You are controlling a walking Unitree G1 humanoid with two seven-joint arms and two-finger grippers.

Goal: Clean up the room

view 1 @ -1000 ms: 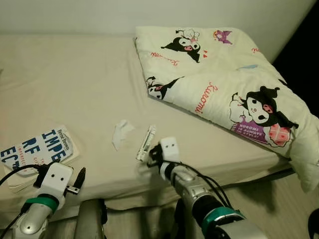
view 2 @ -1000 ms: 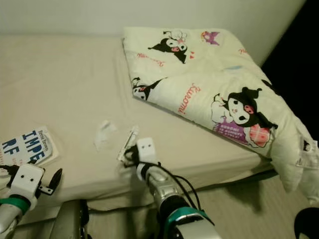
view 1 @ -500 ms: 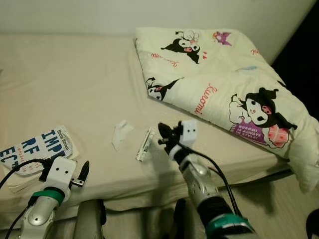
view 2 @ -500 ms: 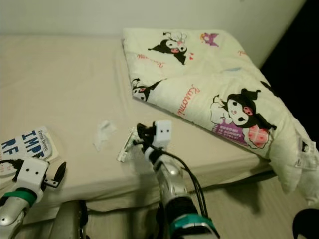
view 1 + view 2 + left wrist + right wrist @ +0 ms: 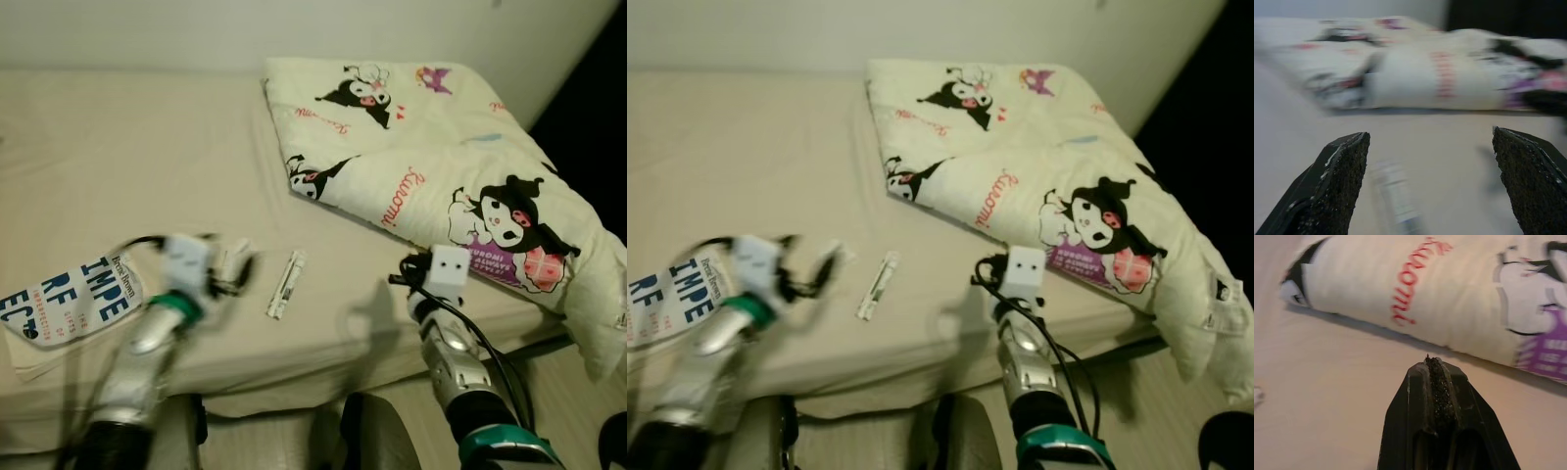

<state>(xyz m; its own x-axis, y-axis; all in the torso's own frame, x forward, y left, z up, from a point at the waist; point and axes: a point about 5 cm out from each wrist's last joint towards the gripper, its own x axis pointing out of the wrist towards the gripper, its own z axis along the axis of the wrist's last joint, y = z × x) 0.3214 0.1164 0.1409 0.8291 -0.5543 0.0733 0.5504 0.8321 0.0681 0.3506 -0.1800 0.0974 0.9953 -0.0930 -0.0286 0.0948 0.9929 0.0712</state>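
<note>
A thin white wrapper strip (image 5: pixel 286 284) lies on the beige bed sheet (image 5: pixel 147 157). My left gripper (image 5: pixel 235 268) is blurred with motion just left of the strip, over the spot where a small crumpled white tissue (image 5: pixel 837 257) lies, mostly hidden by it. In the left wrist view its fingers (image 5: pixel 1337 181) stand wide open, with the strip (image 5: pixel 1393 200) blurred between them on the sheet below. My right gripper (image 5: pixel 398 279) hovers low over the sheet to the right of the strip, near the blanket's edge. Its fingers (image 5: pixel 1436 382) are shut on nothing.
A folded cream blanket with cartoon prints (image 5: pixel 441 166) covers the bed's right half and hangs over the corner. A book with blue lettering (image 5: pixel 69 299) lies at the front left edge. Bare sheet stretches toward the wall. Floor shows beyond the bed's front edge.
My left arm has swung up from the bed's front edge onto the sheet, to the tissue. My right gripper has drawn away from the strip to the right, toward the blanket.
</note>
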